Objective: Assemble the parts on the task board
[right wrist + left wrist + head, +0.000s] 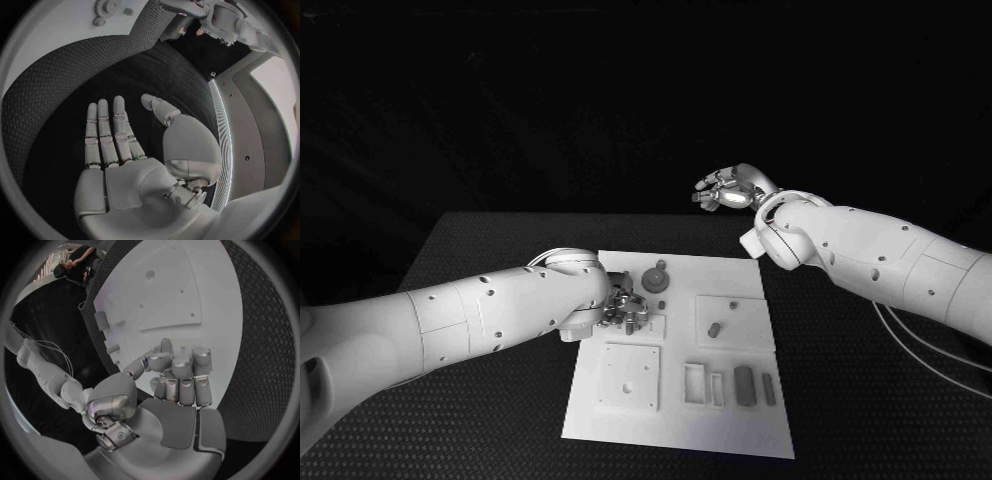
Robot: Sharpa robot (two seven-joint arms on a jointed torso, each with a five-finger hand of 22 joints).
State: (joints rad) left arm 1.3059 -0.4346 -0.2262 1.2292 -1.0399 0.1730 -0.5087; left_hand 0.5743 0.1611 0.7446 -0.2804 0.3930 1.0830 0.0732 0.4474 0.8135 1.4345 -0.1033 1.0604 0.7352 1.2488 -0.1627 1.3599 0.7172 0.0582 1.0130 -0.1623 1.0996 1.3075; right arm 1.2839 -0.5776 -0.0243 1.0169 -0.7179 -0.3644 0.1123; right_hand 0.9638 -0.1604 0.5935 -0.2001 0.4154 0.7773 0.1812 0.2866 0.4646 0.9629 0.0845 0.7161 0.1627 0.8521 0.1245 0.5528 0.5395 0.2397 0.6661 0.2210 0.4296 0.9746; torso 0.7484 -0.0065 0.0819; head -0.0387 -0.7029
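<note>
The white task board (733,425) lies in the middle of the black table. A round toothed part (658,272) stands near its far edge, and it also appears in the right wrist view as the toothed part (103,7). Small grey parts (714,328) lie mid-board, and longer parts (744,385) sit beside empty slots at the near right. My left hand (626,312) is low over the board's left side, its fingers (181,374) curled in toward the thumb; whether they pinch something is hidden. My right hand (730,188) is raised beyond the board's far right corner, fingers (112,132) partly curled, holding nothing.
A raised square plate (632,378) occupies the board's near left. The board (187,290) spreads ahead of the left hand, with small parts (100,320) along one edge. Bare black table (877,400) lies to the right and left of the board.
</note>
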